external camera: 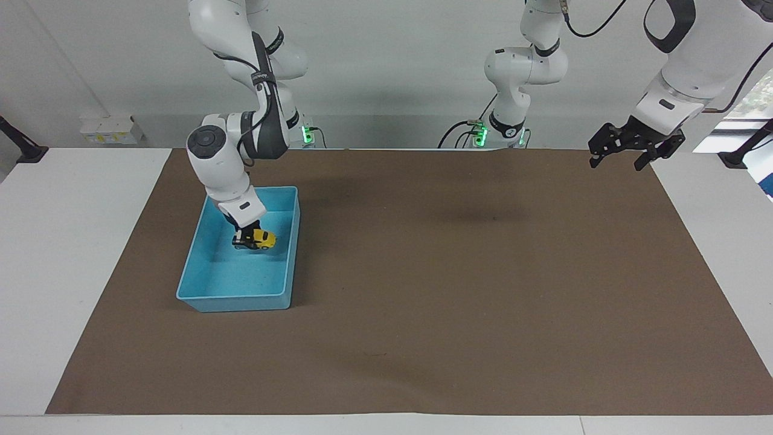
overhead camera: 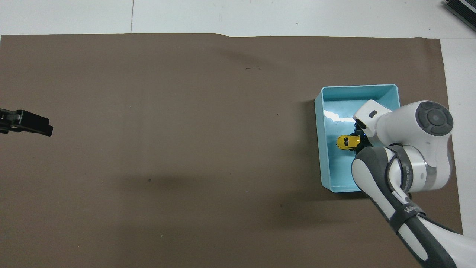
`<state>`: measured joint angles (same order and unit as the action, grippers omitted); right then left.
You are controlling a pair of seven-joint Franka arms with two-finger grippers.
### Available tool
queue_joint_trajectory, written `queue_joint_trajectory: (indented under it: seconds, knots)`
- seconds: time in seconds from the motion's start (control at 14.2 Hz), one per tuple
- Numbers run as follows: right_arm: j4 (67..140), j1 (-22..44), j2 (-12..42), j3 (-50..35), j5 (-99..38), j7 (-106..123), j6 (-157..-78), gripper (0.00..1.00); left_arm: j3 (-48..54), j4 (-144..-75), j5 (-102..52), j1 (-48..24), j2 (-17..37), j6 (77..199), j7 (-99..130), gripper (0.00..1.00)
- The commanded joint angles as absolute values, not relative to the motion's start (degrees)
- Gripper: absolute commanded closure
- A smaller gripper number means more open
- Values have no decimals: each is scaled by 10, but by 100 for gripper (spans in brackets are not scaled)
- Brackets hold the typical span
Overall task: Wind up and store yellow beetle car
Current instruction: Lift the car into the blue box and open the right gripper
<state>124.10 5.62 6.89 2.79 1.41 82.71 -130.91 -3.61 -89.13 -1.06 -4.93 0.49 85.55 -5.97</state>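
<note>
The yellow beetle car (external camera: 262, 240) is a tiny bright-yellow toy inside the light-blue tray (external camera: 232, 297). My right gripper (external camera: 245, 241) is shut on the car's end and holds it low over the tray's floor, about mid-tray. I cannot tell whether the wheels touch the floor. In the overhead view the car (overhead camera: 346, 142) shows beside the right gripper (overhead camera: 359, 143) within the tray (overhead camera: 319, 152). My left gripper (external camera: 625, 158) is open and empty. It waits in the air over the mat's corner at the left arm's end and also shows in the overhead view (overhead camera: 35, 125).
A brown mat (external camera: 459, 278) covers most of the white table (external camera: 72, 254). The tray stands on the mat at the right arm's end. The right arm's elbow and forearm (overhead camera: 409, 163) hang over the part of the tray nearest the robots.
</note>
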Motion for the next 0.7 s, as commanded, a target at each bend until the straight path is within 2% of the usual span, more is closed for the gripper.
queue_joint_trajectory:
  seconds: [0.0, 0.21, 0.28, 0.35, 0.42, 0.56, 0.63]
  knots:
    - [1270, 49, 89, 24, 22, 838, -1370, 100, -33, -901, -2, -44, -4, 851, -65, 0]
    - [1269, 48, 107, 23, 22, 839, -1389, 95, -33, -901, -2, -44, -4, 851, -65, 0]
    - [1268, 51, 107, 23, 21, 838, -1388, 87, -33, -901, -2, -44, -4, 851, -65, 0]
    - [1266, 52, 108, 23, 21, 829, -1383, 39, -33, -901, -2, -44, -4, 851, -66, 0]
    - [1263, 49, 108, 23, 19, 825, -1382, 0, -33, -901, -2, -44, -4, 851, -65, 0]
    - [1244, 48, 102, 23, 18, 824, -1371, 0, -33, -901, -2, -44, -4, 851, -65, 0]
    - [1225, 48, 100, 23, 11, 820, -1335, 0, -33, -901, -2, -44, -4, 851, -65, 0]
